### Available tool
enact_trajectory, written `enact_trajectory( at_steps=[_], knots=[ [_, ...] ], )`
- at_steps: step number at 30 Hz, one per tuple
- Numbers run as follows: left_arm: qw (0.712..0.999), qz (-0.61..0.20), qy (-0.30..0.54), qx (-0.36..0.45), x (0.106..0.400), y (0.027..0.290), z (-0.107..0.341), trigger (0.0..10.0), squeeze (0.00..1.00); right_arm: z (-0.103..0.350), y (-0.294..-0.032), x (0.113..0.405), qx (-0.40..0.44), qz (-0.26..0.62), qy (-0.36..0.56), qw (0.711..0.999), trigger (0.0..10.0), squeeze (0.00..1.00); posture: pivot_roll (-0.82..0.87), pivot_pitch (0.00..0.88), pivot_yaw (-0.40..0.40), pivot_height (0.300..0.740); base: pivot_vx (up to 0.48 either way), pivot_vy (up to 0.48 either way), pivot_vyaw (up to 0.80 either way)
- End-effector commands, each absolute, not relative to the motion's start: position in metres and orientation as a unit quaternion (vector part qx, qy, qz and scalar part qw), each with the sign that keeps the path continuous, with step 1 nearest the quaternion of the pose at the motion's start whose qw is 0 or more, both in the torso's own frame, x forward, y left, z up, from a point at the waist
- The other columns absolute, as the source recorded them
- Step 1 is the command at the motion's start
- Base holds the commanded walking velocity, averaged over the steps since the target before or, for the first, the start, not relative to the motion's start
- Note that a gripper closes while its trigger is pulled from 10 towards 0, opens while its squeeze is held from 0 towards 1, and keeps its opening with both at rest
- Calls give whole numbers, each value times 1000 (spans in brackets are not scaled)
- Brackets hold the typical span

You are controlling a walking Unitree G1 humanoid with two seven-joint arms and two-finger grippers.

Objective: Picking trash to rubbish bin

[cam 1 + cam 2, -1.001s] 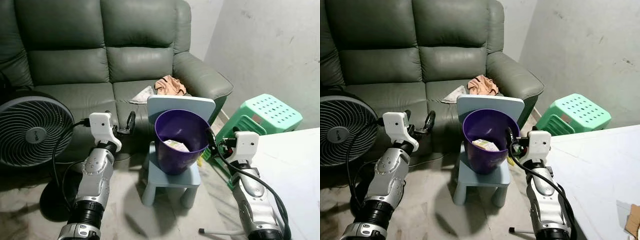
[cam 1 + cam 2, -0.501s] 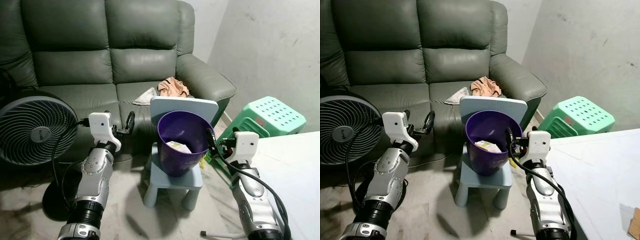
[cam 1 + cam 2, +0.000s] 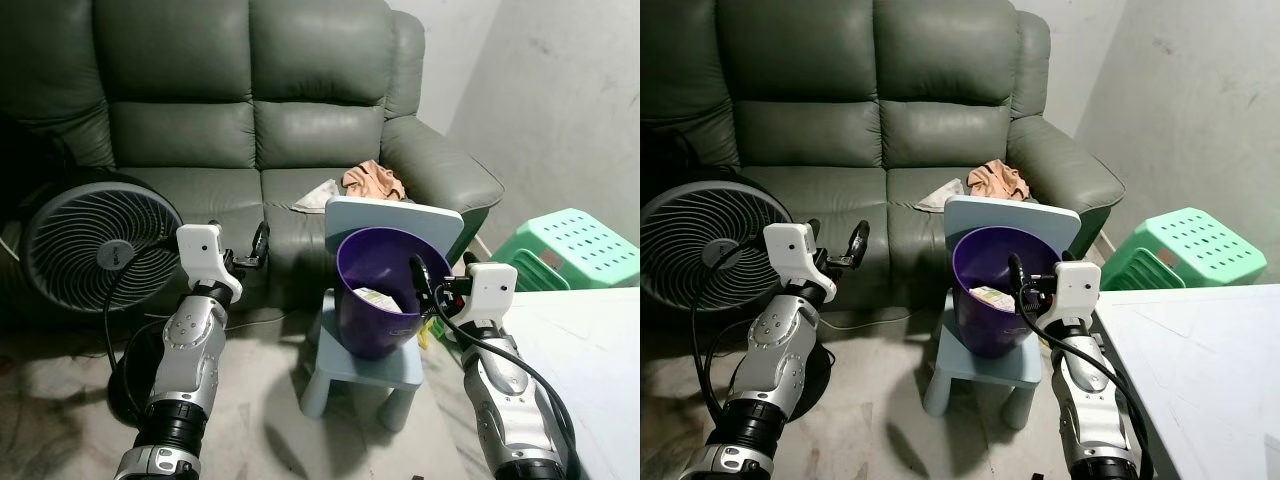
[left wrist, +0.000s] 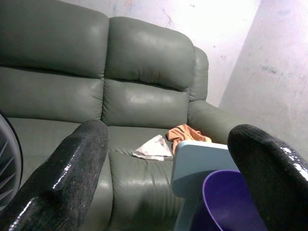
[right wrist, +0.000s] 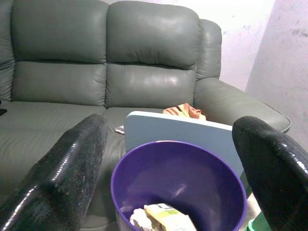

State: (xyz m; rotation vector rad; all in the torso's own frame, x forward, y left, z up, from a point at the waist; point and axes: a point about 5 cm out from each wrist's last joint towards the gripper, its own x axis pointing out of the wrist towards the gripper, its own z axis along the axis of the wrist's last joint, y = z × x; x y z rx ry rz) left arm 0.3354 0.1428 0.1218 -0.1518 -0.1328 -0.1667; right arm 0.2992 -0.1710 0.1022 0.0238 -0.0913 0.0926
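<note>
The purple rubbish bin (image 3: pixel 383 290) stands on a small pale-blue chair (image 3: pixel 365 365) in front of the green sofa (image 3: pixel 250 130), with a carton (image 3: pixel 375 297) and crumpled paper already lying inside it. Behind the bin, on the sofa seat, lie a white scrap (image 3: pixel 318 195) and a crumpled orange-tan wad (image 3: pixel 372 180); these look like cloths, not trash to collect. The right end effector (image 3: pixel 1018 283) hovers at the bin's rim, released and empty. The left end effector (image 3: pixel 260 243) hangs on the bin's fan side, also spread wide and empty. A good next move is to turn right, without knocking the bin, to the white table for the trash left there.
</note>
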Motion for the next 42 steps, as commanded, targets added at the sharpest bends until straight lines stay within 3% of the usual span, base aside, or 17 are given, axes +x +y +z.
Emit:
enact_trajectory(
  at_steps=[1,11,42],
  knots=[
    [991,-89,-66,-79,336,139,125,10000,0,105,-174,300,16,43,-47,998,10000,0,-14,0,-81,740,0,296,-694],
    [991,-90,-62,-80,336,139,123,10000,0,104,-172,300,16,46,-45,998,10000,0,-15,0,-79,740,0,441,-694],
    [992,-98,-45,-71,334,132,120,10000,0,99,-170,295,8,51,-26,998,10000,0,-17,0,-82,740,0,0,-695]
  ],
)
